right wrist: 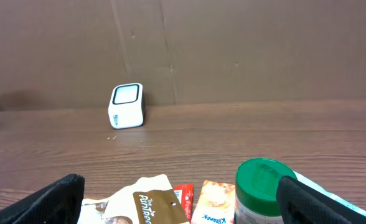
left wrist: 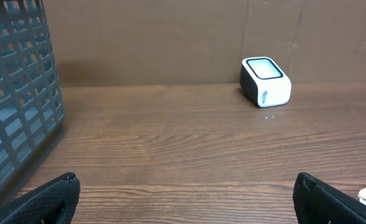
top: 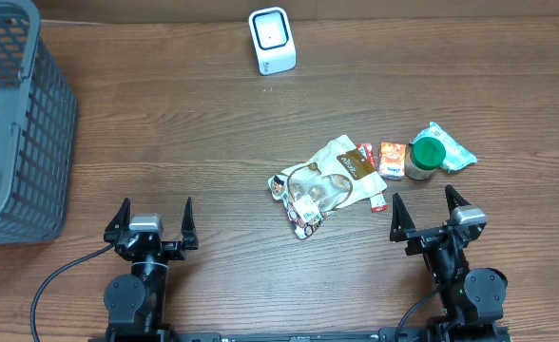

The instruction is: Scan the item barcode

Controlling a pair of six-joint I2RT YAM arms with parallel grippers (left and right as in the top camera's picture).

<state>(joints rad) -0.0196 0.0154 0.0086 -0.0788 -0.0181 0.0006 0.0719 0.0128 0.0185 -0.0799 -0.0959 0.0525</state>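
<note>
Black fingers [right wrist: 52,199] of the right gripper [top: 423,201] stand wide apart and hold nothing. The left gripper [top: 156,211] is wide open and empty too. Just ahead of the right fingers, closer to the right-hand one, stands a jar [right wrist: 264,186] with a green lid. It looks hard and smooth, so it may slip. I would take it around the middle of its side, under the lid. Ahead of the other right finger lies a crinkly bag [top: 322,185]. It looks soft and light, best pinched at an edge. Small packets [top: 391,159] lie between bag and jar. Far ahead of both pairs of fingers sits the white scanner [top: 272,40]. A gray basket [top: 13,123] stands ahead and to the left of the left fingers.
</note>
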